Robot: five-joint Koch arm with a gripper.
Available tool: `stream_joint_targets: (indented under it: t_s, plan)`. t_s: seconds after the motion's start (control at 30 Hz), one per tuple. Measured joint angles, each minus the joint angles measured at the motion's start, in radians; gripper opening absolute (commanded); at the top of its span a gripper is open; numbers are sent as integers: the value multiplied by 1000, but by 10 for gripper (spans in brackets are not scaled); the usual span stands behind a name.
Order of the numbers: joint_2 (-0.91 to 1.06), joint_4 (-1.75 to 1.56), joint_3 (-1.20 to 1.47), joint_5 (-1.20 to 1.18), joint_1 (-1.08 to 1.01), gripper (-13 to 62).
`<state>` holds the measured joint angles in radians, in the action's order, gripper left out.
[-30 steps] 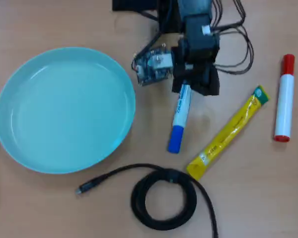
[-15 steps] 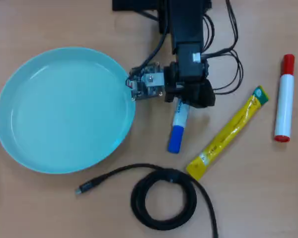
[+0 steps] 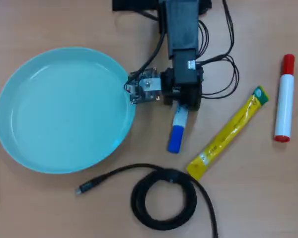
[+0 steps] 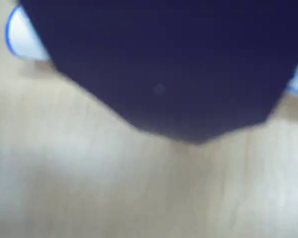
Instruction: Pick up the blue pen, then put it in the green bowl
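Item: blue pen (image 3: 177,130), white barrel with blue cap, lying flat on the desk (image 3: 248,198). Cap end points toward the bottom of the overhead view; the upper barrel is hidden under the gripper (image 3: 183,105). It lies just beside the rim of the green bowl (image 3: 64,110), not in it.

Item: gripper, low over the pen's upper barrel. Wrist view is filled by a dark, blurred jaw, with white-and-blue slivers at both edges, probably the pen (image 4: 21,39). Jaw opening: closing, but how far open cannot be told; from above the arm's body covers the tips. Whether they touch the barrel is likewise not visible.

Risks, as judged:
- Grip falls near one end, away from the cap; the pen may tilt or swing once lifted.
- Round barrel may roll or squirt aside if the jaws close off-centre.
- Yellow sachet (image 3: 229,131) and coiled black cable (image 3: 164,198) lie near; a skidding pen could lodge against them.
- Red-capped marker (image 3: 284,99) lies well apart, no concern.
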<state>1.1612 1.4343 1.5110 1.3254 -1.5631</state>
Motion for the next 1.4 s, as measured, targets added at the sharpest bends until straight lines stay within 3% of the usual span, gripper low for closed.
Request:
stream_joint_targets:
  t_s: [0.2,0.23,0.33,0.73,1.13,1.4]
  plan:
    - [0,-2,14,-44,6,-82]
    - [0,-2,14,-55,11,-91]
    - [0,-2,14,-83,18,-61]
    - [6,-3,12,-324,77,-61]
    - [249,92,-12,-379,221,-61]
    - [314,130,-110,-611,281,-60]
